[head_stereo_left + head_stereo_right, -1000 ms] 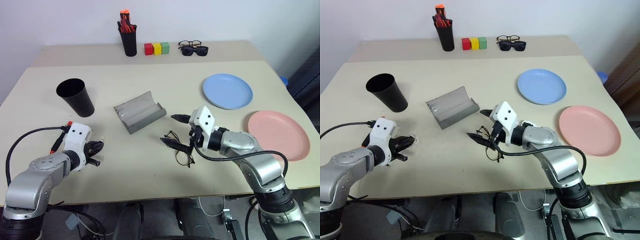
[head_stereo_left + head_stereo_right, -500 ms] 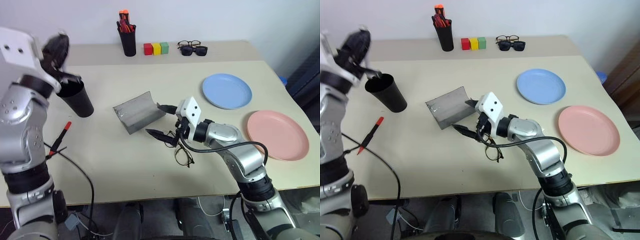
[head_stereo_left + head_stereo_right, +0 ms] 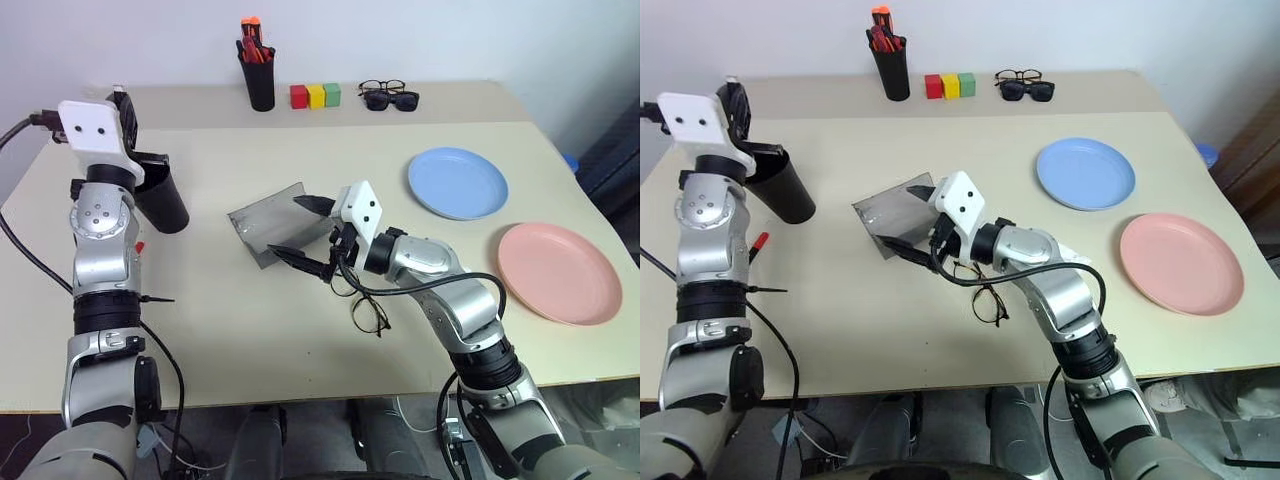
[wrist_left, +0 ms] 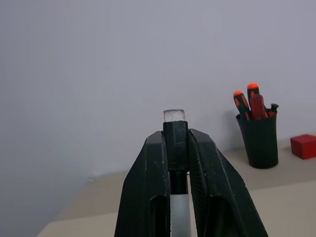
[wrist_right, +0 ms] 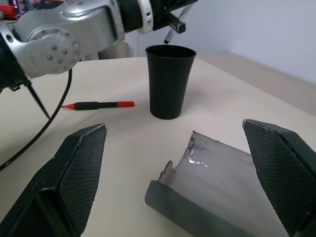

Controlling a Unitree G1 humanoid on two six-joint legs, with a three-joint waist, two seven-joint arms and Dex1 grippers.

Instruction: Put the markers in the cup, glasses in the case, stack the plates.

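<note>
My left gripper (image 4: 175, 136) is raised above the rim of the glossy black cup (image 3: 165, 200), shut on the white-barrelled marker with a black cap (image 4: 179, 215). The marker's lower end hangs just over the cup's mouth (image 5: 169, 49). The red-capped marker (image 5: 98, 104) lies flat on the table beside the cup. My right gripper (image 3: 292, 228) is wide open and empty, hovering over the open grey case (image 3: 265, 230). The wire-rimmed glasses (image 3: 368, 312) lie on the table just under my right forearm. The blue plate (image 3: 457, 182) and pink plate (image 3: 560, 272) lie side by side at the right.
At the back stand a narrow black pot of orange-red pens (image 3: 258, 75), three coloured blocks (image 3: 314, 96), black sunglasses (image 3: 392, 100) and another thin-rimmed pair (image 3: 380, 87). A black cable hangs from my left arm (image 3: 150, 298) near the table's front left.
My left arm has swung up from the table with the white marker to above the cup. The right gripper has moved left from over the glasses to over the case.
</note>
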